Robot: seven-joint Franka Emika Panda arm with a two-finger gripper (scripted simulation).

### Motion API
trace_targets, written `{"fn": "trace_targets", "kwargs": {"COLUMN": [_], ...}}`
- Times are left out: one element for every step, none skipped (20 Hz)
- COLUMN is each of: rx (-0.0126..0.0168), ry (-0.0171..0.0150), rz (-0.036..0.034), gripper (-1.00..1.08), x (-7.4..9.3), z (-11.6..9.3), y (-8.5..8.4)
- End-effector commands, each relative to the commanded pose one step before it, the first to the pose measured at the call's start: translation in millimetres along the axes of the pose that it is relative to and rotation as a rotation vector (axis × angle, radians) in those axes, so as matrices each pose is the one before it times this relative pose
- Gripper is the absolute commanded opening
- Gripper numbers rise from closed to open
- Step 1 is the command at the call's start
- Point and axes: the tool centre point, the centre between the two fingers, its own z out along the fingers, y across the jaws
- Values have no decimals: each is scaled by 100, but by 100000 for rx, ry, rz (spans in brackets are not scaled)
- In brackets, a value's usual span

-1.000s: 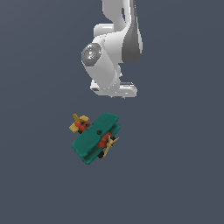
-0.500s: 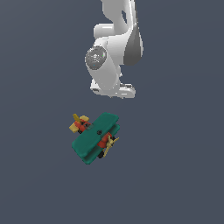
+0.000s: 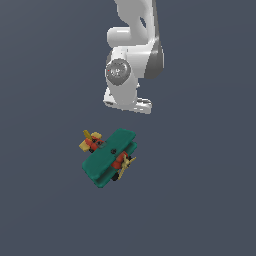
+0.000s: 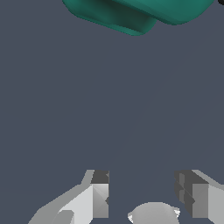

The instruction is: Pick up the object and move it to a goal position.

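Observation:
The toy biplane (image 3: 110,158) lies on the dark ground, with two teal-green wings, a red-orange body, and a yellow propeller and tail. In the exterior view my gripper (image 3: 129,104) hangs above it, a little toward that view's right, and is apart from it. The white arm hides the fingers there. The wrist view shows the two fingers (image 4: 99,192) spread wide with nothing between them; the gripper (image 4: 144,186) is open. Only the edges of the teal wings (image 4: 131,15) show at the rim of the wrist view, well away from the fingertips.
A plain dark grey ground (image 3: 200,200) lies under the plane and the arm.
The arm's wrist has turned and sunk a little over the plane. The plane has not moved.

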Motion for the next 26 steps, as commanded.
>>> {"fn": "trace_targets", "kwargs": {"rx": [-3909,-1529,-1530,-1531,-1532,-1532,-1531,-1533,-1534,-1534,-1533,-1533,-1532,-1533,-1531,-1532,-1530,-1529,-1529,-1528,-1527,-1524,-1524,-1522,-1519,-1518], "ry": [-539,-190,-177,-164,-150,-136,-123,-109,-95,-82,-68,-54,-40,-26,-12,3,17,31,45,60,74,89,103,118,132,147], "rz": [416,158,156,154,152,150,147,146,144,142,139,138,136,134,132,130,128,126,125,123,121,119,118,116,114,113], "gripper": [28,28,28,28,28,28,28,28,28,28,28,28,28,28,28,28,28,28,28,28,28,28,28,28,28,28], "x": [-111,-40,-38,-36,-34,-32,-30,-28,-26,-24,-22,-20,-18,-16,-14,-12,-10,-8,-6,-4,-2,-1,1,3,5,7], "z": [444,177,176,175,174,173,171,171,169,168,167,166,165,163,162,161,159,158,157,155,154,152,151,149,148,146], "y": [556,212,210,208,206,204,203,201,199,197,195,194,192,190,188,186,185,183,181,179,177,176,174,172,171,168]}}
